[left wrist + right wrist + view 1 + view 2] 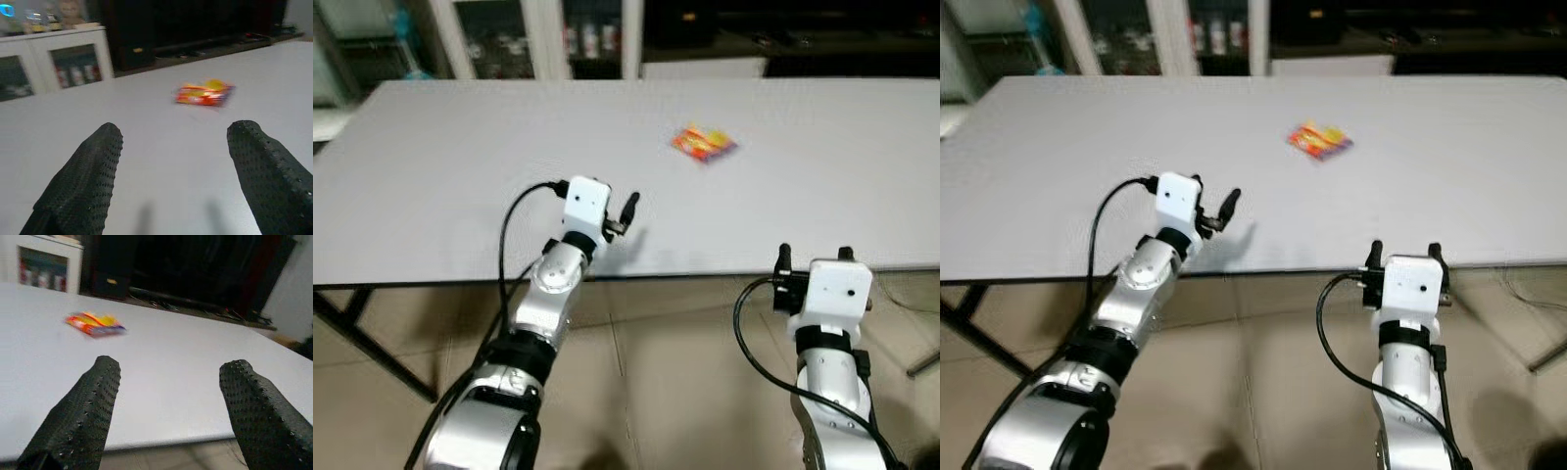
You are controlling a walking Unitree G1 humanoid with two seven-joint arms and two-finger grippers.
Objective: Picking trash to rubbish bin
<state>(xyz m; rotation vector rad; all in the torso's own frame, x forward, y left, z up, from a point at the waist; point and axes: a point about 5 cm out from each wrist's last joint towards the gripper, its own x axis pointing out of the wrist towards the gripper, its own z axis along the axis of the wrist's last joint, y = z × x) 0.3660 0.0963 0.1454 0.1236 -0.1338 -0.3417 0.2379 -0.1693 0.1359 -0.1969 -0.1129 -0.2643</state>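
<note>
Orange wrapper point(703, 143) — one — on table point(460, 176); two hands point(171, 171) point(166, 406) open

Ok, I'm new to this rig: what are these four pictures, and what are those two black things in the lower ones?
The upper two pictures come from the humanoid robot's head camera, looking down at a white table. The lower two come from cameras on its wrists; the black dotted shapes are each gripper's own fingers. The left gripper is over the table's near part, open and holding nothing. The right gripper is at the table's front edge, also open and empty. The only thing on the table is a red and yellow wrapper, lying flat farther in, ahead of both grippers.
</note>
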